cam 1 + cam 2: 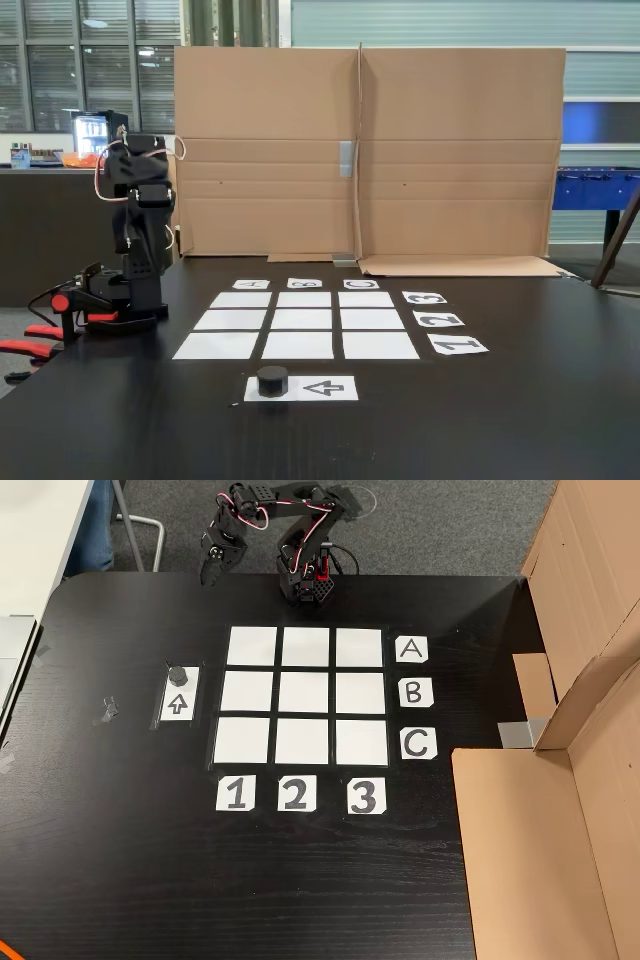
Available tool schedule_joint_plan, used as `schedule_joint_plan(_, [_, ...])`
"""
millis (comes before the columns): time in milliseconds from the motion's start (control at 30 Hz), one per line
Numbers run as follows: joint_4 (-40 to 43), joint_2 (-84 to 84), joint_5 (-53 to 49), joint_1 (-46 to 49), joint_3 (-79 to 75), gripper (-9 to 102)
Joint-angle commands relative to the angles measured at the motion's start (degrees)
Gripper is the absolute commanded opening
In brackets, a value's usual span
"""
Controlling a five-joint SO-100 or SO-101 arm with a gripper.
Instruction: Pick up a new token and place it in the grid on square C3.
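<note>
The gripper (212, 568) hangs folded at the table's edge, well apart from the token (177, 673); whether its fingers are spread or pressed together I cannot tell. In this fixed view from above, the token lies below and slightly left of the gripper, resting on one end of the arrow sheet (178, 706), just beside the grid (306, 694). Being round, it has no long axis to line up with. Square C3 (361, 742) is bare, at the grid's far corner from the arm (290, 520), which sits curled over its base.
</note>
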Motion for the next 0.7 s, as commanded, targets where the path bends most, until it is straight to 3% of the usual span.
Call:
schedule_joint_plan(0, [4.6,-4.5,0.4,-0.5,-8.5,14])
schedule_joint_plan(467, [15.6,-25.0,0.4,-1.6,-30.1,32])
schedule_joint_plan(667, [18.2,-33.8,0.5,-3.3,-40.2,34])
